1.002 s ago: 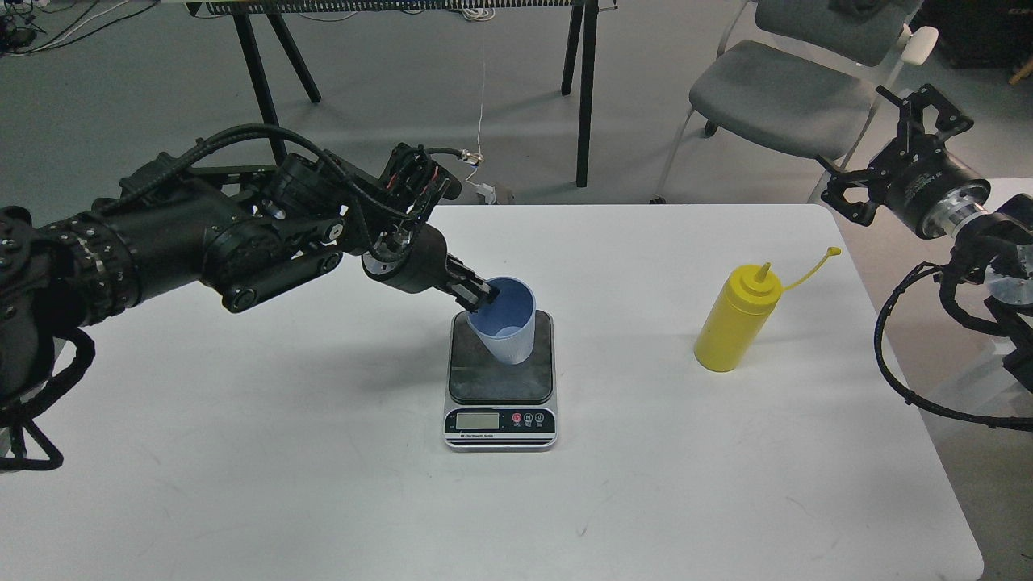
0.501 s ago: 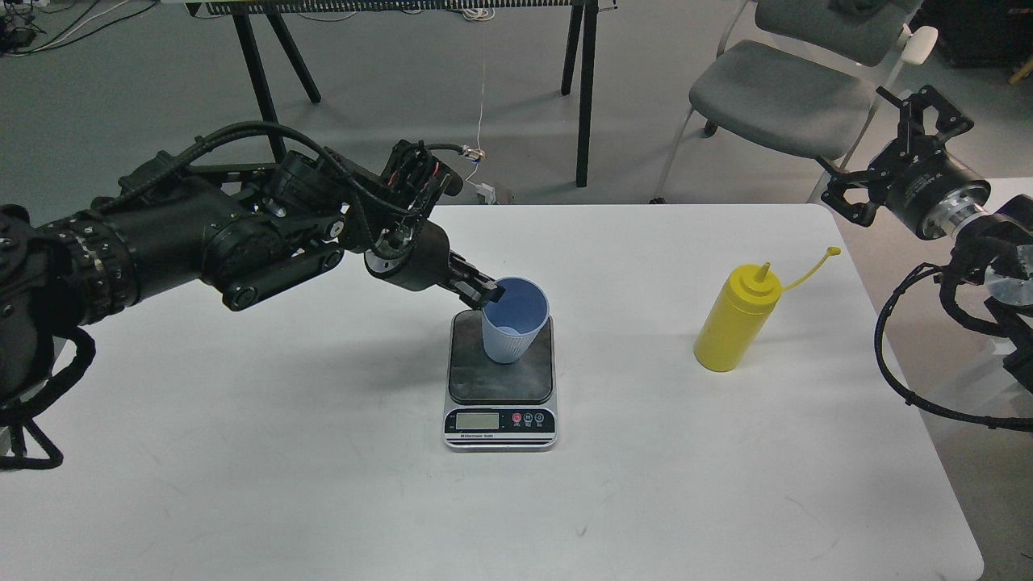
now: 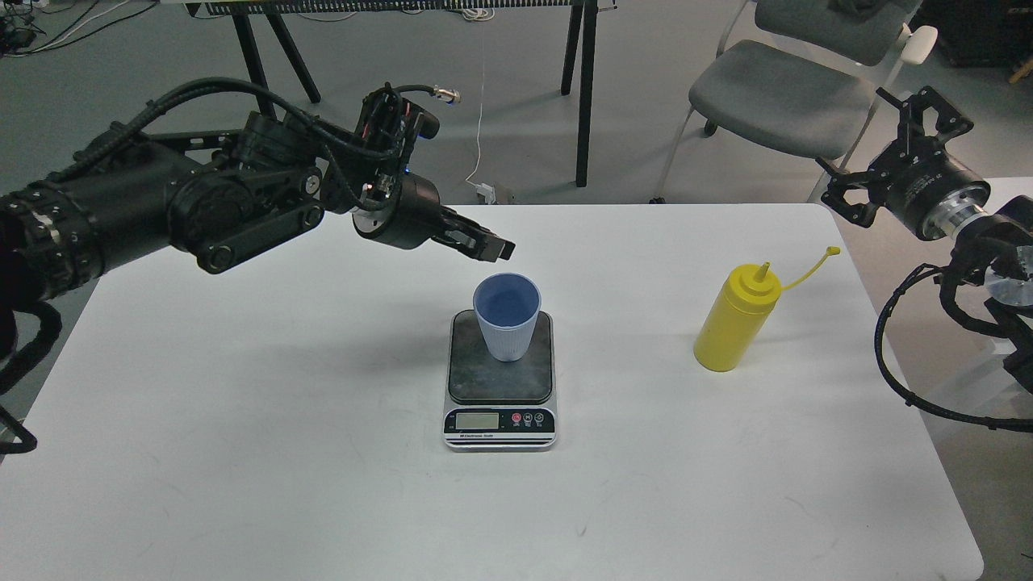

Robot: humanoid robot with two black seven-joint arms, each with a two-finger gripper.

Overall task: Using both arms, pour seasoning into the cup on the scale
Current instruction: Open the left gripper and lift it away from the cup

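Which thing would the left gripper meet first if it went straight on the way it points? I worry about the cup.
Likely bare table. The left gripper points right and slightly down, seemingly passing behind the cup; depth is uncertain.

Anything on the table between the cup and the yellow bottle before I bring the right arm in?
No. In the head view, only bare white table separates the cup, upright on the scale, from the bottle.

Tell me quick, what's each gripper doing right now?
Left gripper: empty, above the cup; open or shut cannot be told.
Right gripper: open, empty.
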